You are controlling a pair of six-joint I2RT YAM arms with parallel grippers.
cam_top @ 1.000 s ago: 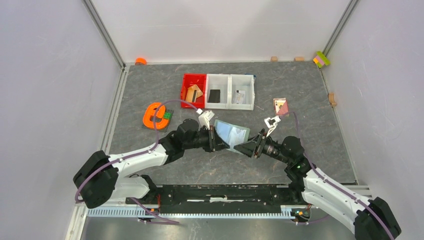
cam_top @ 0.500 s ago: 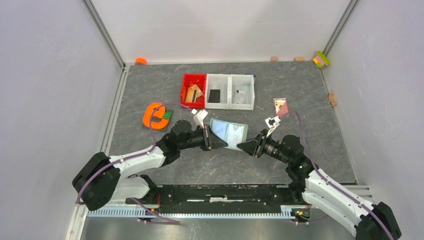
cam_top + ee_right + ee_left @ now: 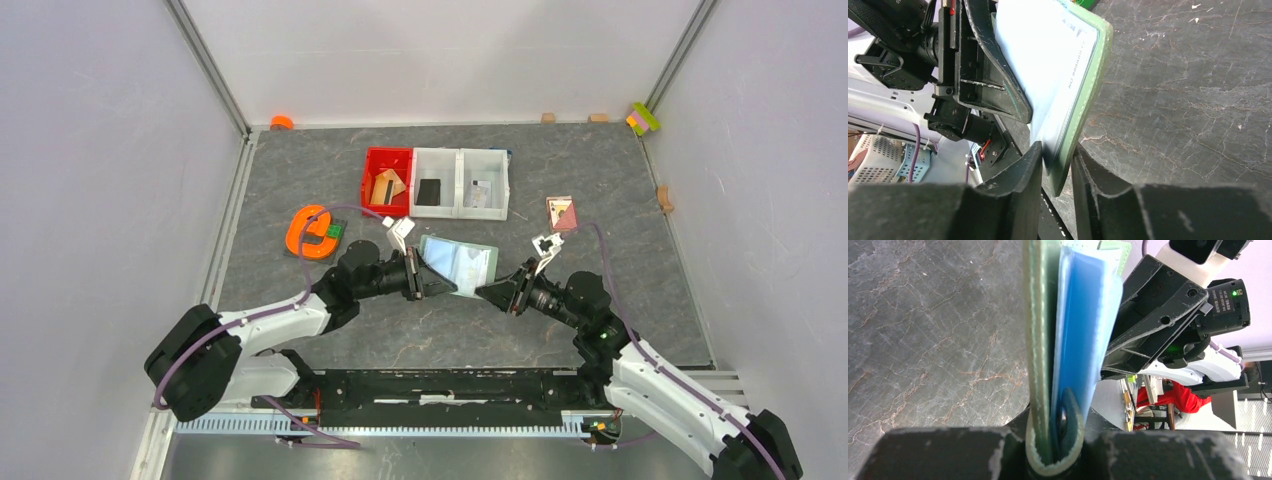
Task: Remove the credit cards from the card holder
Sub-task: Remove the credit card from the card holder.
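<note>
The sage-green card holder (image 3: 460, 262) is held up off the table between both arms, open, with a pale blue-white credit card (image 3: 452, 258) on its inner face. My left gripper (image 3: 428, 278) is shut on its folded end with the tab (image 3: 1068, 425); the green cover (image 3: 1037, 340) and the card (image 3: 1078, 330) stand up from my jaws. My right gripper (image 3: 490, 293) is part open around the opposite corner, fingers on either side of the cover (image 3: 1088, 90) and card (image 3: 1048, 65). A tan-gold card (image 3: 388, 186) lies in the red bin.
The red bin (image 3: 372, 172) and two white bins (image 3: 458, 157) stand in a row behind the holder, the white ones holding a dark card (image 3: 429, 191) and a pale card (image 3: 480, 192). A pink square item (image 3: 561, 212) lies right, an orange object (image 3: 312, 231) left.
The left gripper turned the holder a little. The right gripper stays at its corner.
</note>
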